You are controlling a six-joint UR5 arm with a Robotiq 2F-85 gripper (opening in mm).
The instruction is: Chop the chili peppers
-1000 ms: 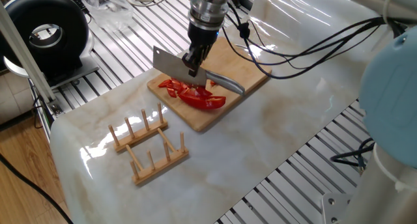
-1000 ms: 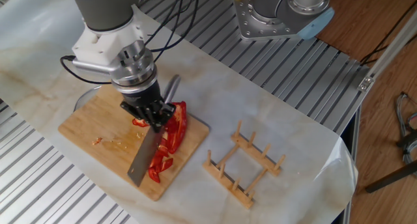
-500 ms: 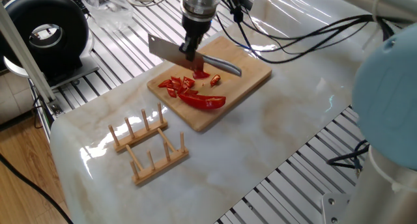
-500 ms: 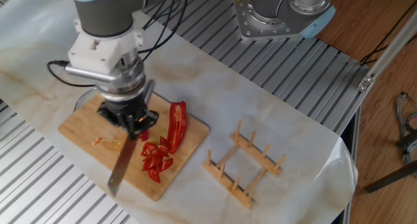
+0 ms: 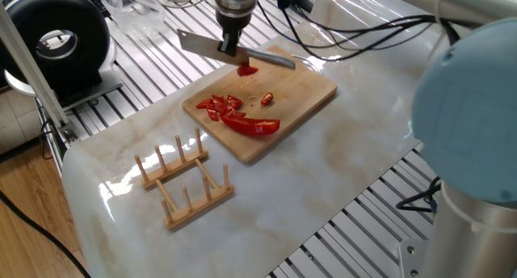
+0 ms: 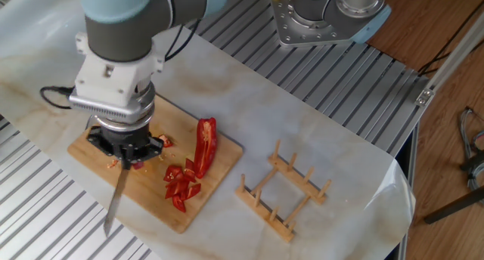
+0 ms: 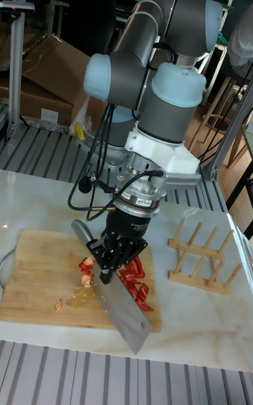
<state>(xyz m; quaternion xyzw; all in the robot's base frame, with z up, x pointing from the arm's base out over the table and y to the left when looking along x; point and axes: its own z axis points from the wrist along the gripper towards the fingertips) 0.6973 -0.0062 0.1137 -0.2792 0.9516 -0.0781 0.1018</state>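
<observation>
Presently: chili peppers [image 5: 242, 116] on cutting board [image 5: 311, 92], one long half [image 6: 205, 141] beside cluster of cut bits [image 6: 180, 186]; few red bits stuck at blade. Cleaver [image 6: 116, 201] clamped in gripper [image 6: 126, 147], now lifted and shifted away from pile toward board's far end. Wooden rack [image 6: 283, 189] unmoved on marble table [image 5: 323, 181].

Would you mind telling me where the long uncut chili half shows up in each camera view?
One fixed view: long chili half lies near the cutting board's front edge.
The other fixed view: it lies near the board's right edge.
Tall fixed view: mostly hidden behind the gripper; I cannot pick it out.
Shared landmark: the wooden rack.
</observation>
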